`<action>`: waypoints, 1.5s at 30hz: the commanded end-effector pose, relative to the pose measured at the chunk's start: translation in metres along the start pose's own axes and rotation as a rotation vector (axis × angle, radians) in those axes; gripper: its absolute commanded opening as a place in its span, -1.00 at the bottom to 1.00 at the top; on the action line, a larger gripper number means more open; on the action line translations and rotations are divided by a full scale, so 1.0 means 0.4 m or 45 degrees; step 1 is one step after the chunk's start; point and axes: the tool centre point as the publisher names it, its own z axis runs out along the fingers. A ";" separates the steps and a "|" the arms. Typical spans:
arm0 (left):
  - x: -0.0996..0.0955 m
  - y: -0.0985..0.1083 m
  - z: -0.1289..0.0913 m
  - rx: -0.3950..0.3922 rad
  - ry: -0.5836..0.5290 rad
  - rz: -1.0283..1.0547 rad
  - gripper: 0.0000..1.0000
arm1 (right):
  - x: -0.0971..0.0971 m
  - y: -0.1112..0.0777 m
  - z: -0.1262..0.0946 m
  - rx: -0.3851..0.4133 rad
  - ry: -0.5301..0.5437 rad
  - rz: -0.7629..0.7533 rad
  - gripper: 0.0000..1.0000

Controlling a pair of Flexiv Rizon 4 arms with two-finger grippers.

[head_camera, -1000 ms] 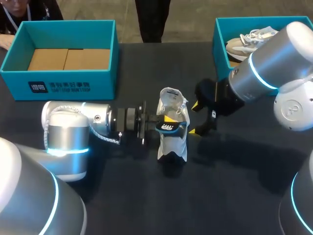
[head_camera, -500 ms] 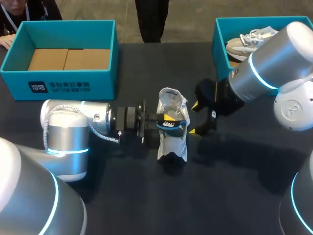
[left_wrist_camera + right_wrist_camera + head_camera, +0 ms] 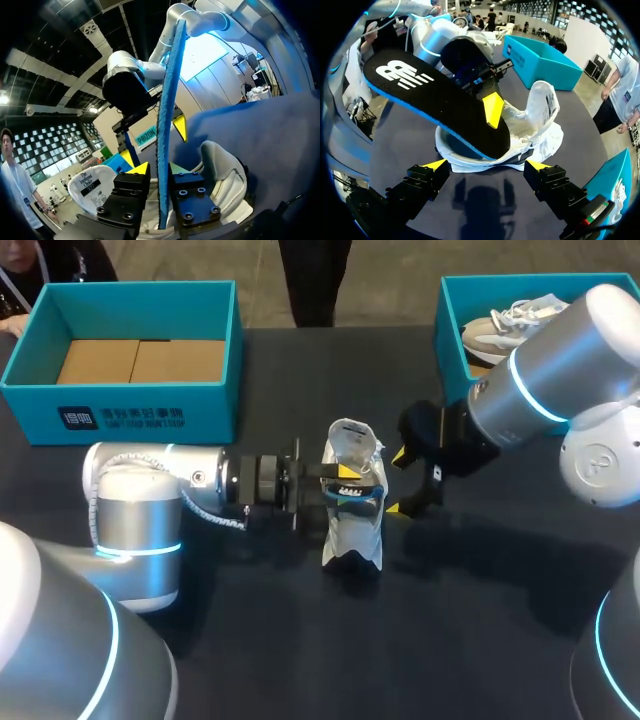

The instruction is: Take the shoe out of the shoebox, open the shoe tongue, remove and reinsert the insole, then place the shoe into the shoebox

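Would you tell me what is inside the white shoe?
One end of the black insole, pinched by the left hand; it covers the shoe's interior beneath.

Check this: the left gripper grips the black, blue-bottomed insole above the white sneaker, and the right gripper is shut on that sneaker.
Wrong on the right gripper: it is open, not clamped on the white sneaker, as the right wrist view shows. The left gripper does grip the black, blue-bottomed insole above the sneaker.
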 end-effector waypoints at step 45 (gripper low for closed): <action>0.014 0.054 -0.006 -0.185 0.160 0.017 -1.00 | 0.002 0.001 0.002 0.005 -0.003 0.001 1.00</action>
